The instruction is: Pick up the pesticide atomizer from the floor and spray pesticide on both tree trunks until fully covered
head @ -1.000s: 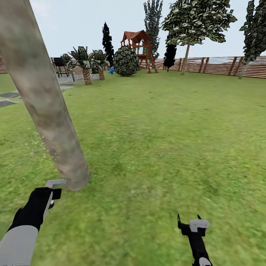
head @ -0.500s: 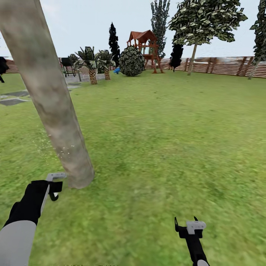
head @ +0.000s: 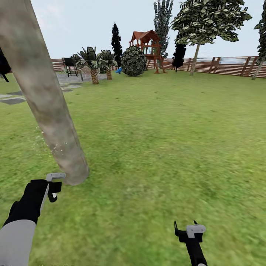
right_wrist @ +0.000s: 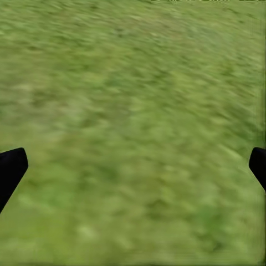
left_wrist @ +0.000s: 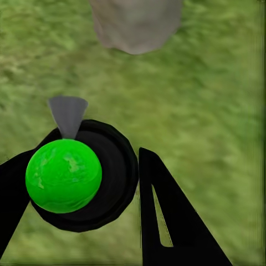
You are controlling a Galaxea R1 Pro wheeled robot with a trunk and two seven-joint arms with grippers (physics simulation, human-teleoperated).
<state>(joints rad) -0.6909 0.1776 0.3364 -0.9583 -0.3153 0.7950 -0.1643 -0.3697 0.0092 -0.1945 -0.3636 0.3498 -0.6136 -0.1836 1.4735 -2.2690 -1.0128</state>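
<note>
We see our left pincer (left_wrist: 83, 183) clamped around the pesticide atomizer (left_wrist: 64, 174), a green ball-shaped body in a black collar with a grey nozzle aimed at the foot of the near tree trunk (head: 44, 99). In the head view the left pincer (head: 53, 186) sits just beside that trunk's flared base, on its left. A faint scatter of whitish pesticide (head: 46, 142) specks dots the bark low down and the air beside it, though the specks are too fine for us to judge how much is covered. Our right pincer (head: 186, 231) hangs spread wide and empty over the grass lawn (head: 166, 140). A second tree (head: 207, 18) stands far off by the wooden fence (head: 229, 65), near the playhouse (head: 147, 46).
</note>
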